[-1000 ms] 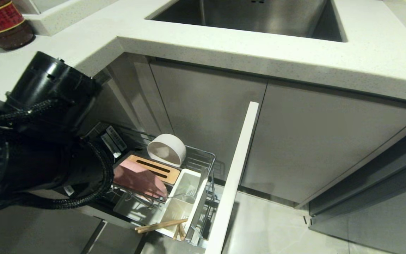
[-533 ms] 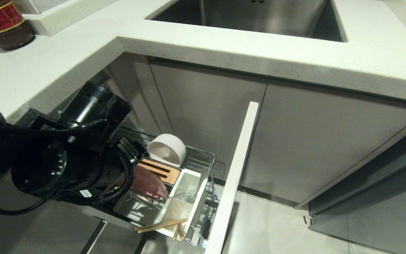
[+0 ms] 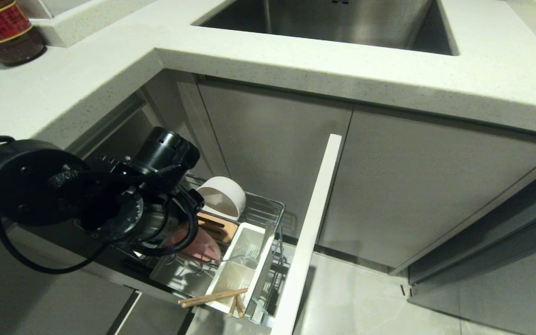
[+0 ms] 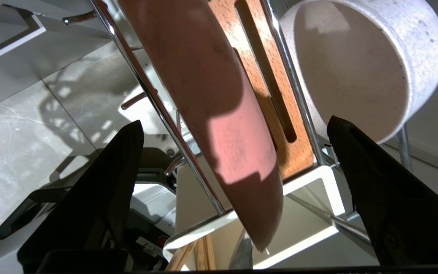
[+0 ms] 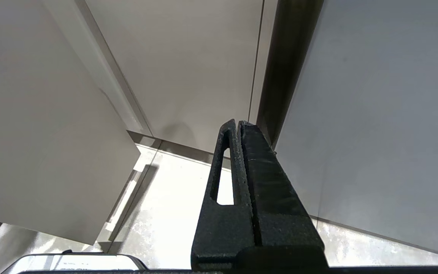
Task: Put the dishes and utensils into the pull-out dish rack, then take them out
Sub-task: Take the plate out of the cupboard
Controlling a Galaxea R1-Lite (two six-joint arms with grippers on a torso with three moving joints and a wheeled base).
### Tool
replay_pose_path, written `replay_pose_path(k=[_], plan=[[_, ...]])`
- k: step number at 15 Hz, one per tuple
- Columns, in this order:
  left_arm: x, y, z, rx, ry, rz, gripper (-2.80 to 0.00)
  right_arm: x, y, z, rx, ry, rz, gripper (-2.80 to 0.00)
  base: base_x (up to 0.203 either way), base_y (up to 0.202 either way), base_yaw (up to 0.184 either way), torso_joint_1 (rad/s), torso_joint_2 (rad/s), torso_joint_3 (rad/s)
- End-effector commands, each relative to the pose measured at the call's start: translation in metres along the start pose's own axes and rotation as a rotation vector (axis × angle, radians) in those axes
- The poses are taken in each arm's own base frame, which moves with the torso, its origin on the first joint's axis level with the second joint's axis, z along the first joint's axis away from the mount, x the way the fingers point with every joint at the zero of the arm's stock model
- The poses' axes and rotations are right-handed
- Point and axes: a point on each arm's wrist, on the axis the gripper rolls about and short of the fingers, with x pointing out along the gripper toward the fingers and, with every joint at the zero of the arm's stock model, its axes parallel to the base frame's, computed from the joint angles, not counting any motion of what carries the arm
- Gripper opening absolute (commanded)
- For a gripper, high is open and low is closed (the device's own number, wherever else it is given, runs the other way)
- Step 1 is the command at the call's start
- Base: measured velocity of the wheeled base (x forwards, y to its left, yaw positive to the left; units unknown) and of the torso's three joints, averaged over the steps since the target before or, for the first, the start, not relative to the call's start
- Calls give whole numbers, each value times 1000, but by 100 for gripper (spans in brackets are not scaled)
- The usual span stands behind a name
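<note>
We see the left gripper [image 4: 234, 129] spread wide, its fingers either side of the pink plate [image 4: 219, 114] standing on edge in the rack [image 3: 268, 209], not touching it. The bowl [image 3: 221, 197] sits beside. The right gripper [image 5: 238, 125] is closed, parked near cabinets.

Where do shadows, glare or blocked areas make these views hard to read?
Left wrist view: a hard-edged shadow crosses the pink plate, leaving one lit patch; the left gripper's fingers are dark silhouettes. Head view: the left arm hides much of the dish rack. Right wrist view: the floor is blown out white.
</note>
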Motion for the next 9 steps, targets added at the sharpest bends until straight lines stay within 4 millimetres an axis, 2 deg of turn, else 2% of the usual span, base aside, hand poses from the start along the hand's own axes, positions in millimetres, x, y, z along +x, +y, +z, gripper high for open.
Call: replay_pose_path(k=[1, 2, 3, 9], plan=[[3, 0, 0, -4, -5, 14, 0, 2, 0, -7, 1, 26, 0, -280, 0, 0, 0, 0, 0, 0], [4, 0, -1, -1, -6, 17, 0, 2, 0, -7, 0, 26, 0, -280, 0, 0, 0, 0, 0, 0], [4, 0, -1, -1, -6, 17, -280, 2, 0, -7, 0, 26, 0, -280, 0, 0, 0, 0, 0, 0], [-1, -1, 0, -3, -12, 4, -280, 2, 0, -7, 0, 26, 0, -280, 0, 0, 0, 0, 0, 0]])
